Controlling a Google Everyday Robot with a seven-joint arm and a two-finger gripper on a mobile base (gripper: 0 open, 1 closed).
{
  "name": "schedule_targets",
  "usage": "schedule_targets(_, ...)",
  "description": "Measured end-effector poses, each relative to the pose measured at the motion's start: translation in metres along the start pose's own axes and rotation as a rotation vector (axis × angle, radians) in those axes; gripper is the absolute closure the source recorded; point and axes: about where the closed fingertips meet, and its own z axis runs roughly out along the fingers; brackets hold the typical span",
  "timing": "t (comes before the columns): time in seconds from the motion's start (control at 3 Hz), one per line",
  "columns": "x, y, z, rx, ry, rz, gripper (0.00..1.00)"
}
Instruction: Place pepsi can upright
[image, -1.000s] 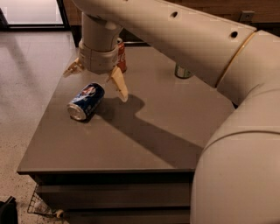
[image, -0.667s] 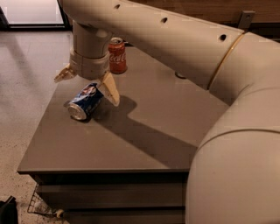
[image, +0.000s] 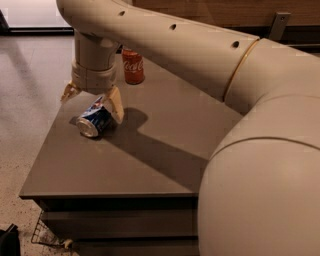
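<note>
The pepsi can (image: 94, 120) lies on its side near the left edge of the grey table (image: 150, 155), its silver end facing the front left. My gripper (image: 91, 98) hangs open just above it, pointing down. One finger (image: 116, 104) stands at the can's right side, and the other finger (image: 69, 91) is out beyond the can's left end. The fingers straddle the can and are starting to close on it.
A red Coca-Cola can (image: 133, 66) stands upright at the back of the table, behind my gripper. My large beige arm (image: 210, 65) crosses the table's right half. The table's left edge lies close to the pepsi can. A wire basket (image: 47, 236) sits on the floor below.
My gripper has moved left and down over the pepsi can, so its fingers now straddle it. The can has stayed lying in place.
</note>
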Motion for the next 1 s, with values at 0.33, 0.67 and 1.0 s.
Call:
schedule_targets(0.33,0.0003,0.0002,0.0014,0.001,0.001,-0.012,0.41)
schedule_targets(0.67,0.0007,0.0004,0.0029,0.002,0.003,-0.023,0.65)
schedule_targets(1.0,0.0012,0.0008,0.0048,0.003,0.004,-0.036,0.95)
